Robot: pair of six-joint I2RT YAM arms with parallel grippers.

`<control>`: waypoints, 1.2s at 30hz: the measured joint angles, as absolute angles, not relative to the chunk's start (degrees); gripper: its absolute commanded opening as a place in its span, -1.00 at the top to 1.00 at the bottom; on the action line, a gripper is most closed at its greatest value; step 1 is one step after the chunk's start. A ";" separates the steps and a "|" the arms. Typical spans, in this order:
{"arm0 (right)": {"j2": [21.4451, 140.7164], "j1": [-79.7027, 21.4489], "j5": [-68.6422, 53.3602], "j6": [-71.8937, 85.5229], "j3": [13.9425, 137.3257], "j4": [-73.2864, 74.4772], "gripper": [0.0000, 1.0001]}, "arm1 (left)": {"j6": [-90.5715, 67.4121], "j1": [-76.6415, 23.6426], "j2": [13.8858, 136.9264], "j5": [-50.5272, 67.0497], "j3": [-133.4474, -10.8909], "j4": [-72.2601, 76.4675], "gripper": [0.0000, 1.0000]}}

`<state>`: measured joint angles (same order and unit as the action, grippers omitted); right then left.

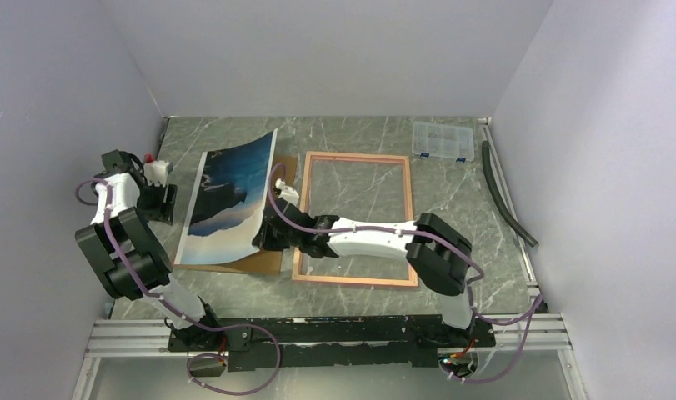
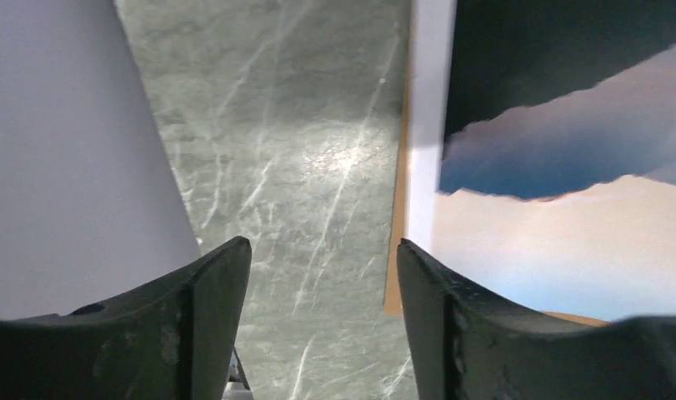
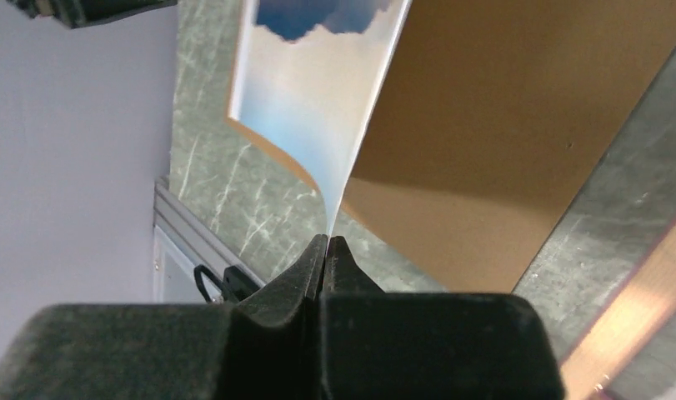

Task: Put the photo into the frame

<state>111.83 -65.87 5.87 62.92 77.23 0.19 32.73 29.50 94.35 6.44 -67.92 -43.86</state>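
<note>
Legible markings: none can be read in any view.
- photo (image 1: 226, 196): only printed scenery is shown; no lettering can be made out.
- frame (image 1: 359, 156): no mark can be read on its bars.
- clear compartment box (image 1: 441, 140): seen too small for any label to be read.

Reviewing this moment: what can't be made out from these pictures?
Top view: the photo covers most of the board; contents of the plastic box too small.
Left wrist: photo cut off by the right edge.
Right wrist: only a corner strip of the frame shows.
</note>
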 measured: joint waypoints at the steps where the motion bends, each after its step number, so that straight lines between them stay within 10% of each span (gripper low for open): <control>1: 110.98 -65.87 6.24 60.53 78.48 1.98 1.00 | 32.27 29.85 94.19 6.87 -69.06 -44.58 -0.58; 19: 108.29 -75.81 40.51 23.20 139.81 64.36 1.00 | 30.35 30.28 91.61 11.77 -69.67 -48.84 -0.77; 36: 126.50 -85.54 47.90 14.04 131.48 82.24 1.00 | 30.15 30.02 91.59 12.88 -68.03 -48.77 -0.73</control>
<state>126.50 -85.54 47.90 14.04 131.48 82.24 30.15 30.02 91.59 12.88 -68.03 -48.77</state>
